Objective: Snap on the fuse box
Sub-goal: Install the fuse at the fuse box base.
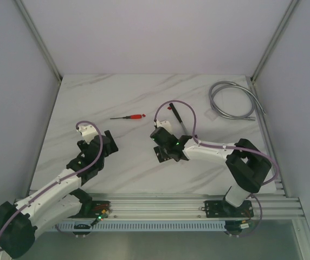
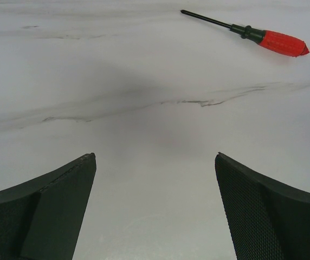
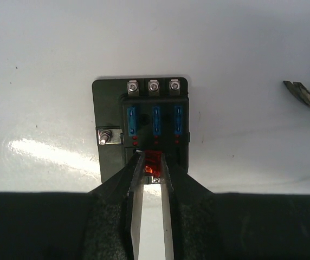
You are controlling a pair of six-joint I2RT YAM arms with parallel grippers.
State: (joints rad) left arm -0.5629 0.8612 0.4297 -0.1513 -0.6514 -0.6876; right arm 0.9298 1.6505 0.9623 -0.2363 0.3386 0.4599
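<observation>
The fuse box [image 3: 141,124] is a small black block lying flat on the white table, with three blue fuses in its far row and screws along its far edge. My right gripper [image 3: 153,158] reaches over its near edge. Both fingers press against a small red fuse [image 3: 153,160] seated in the near row. In the top view the right gripper [image 1: 165,147] hangs over the box and hides part of it. My left gripper [image 2: 155,157] stands wide open above bare table, holding nothing, left of the middle [image 1: 109,142].
A red-handled screwdriver [image 1: 130,117] [image 2: 252,35] lies beyond the left gripper. A thin black tool [image 1: 178,116] lies just behind the right gripper. A coiled grey cable [image 1: 231,100] rests at the back right. Walls and a metal frame close in the table.
</observation>
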